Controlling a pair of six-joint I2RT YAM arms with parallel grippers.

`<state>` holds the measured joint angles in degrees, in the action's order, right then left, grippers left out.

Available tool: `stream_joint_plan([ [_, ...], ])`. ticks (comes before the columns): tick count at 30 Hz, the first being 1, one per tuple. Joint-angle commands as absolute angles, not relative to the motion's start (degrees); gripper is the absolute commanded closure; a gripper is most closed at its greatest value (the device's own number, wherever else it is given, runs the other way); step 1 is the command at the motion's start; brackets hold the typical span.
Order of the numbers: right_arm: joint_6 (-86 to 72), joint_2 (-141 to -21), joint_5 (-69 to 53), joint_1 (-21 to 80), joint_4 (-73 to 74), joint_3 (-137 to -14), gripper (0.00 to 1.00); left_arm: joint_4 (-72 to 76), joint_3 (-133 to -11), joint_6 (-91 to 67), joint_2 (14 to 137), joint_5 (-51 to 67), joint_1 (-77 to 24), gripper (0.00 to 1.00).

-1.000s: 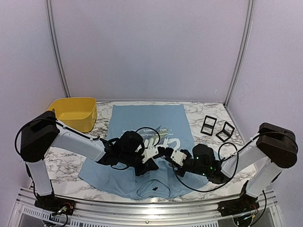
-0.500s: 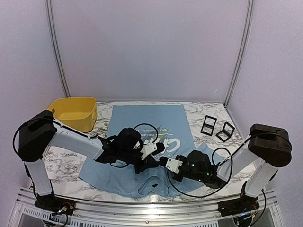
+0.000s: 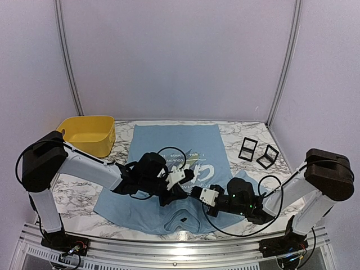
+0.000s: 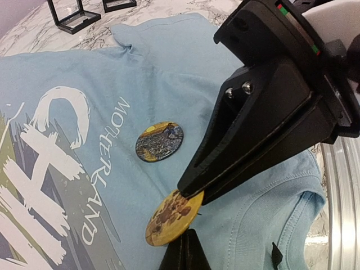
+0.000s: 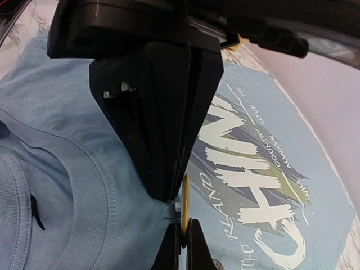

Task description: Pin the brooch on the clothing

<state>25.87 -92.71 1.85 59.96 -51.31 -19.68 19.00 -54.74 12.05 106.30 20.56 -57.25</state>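
A: Right jaws pinched the yellow brooch point(image 4: 174, 218) by its edge, left jaws were at the pin on its back, low over the T-shirt point(image 4: 73, 67) near its collar point(image 5: 93, 191).
B: Noted. My worry: if either side pulled off-line, the yellow brooch could twist free, or its pin snag and bunch the cloth.
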Motion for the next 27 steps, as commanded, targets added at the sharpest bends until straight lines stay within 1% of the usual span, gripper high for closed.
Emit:
stream_joint_plan([
  [1,23.73,-90.67,-4.23,60.63,-48.61,-20.06,1.00,20.39,-53.97,11.78,104.19,20.92,-56.78,1.00],
  [9,23.09,-89.24,-3.46,60.32,-49.22,-19.84,1.00,20.48,-53.66,11.81,103.92,21.13,-56.78,1.00],
  [16,28.57,-93.83,10.22,60.20,-54.08,-20.71,1.00,20.64,-53.24,12.04,102.98,22.33,-56.82,1.00],
  [18,30.78,-95.29,12.26,60.20,-55.80,-20.63,1.00,20.70,-53.09,12.13,102.79,22.23,-56.78,1.00],
  [21,32.86,-96.12,12.06,60.29,-58.32,-20.07,1.00,20.76,-53.08,12.22,102.74,22.37,-56.78,1.00],
  [27,33.83,-95.65,8.98,60.86,-55.95,-19.72,1.00,20.99,-53.17,12.04,102.92,22.02,-56.70,1.00],
])
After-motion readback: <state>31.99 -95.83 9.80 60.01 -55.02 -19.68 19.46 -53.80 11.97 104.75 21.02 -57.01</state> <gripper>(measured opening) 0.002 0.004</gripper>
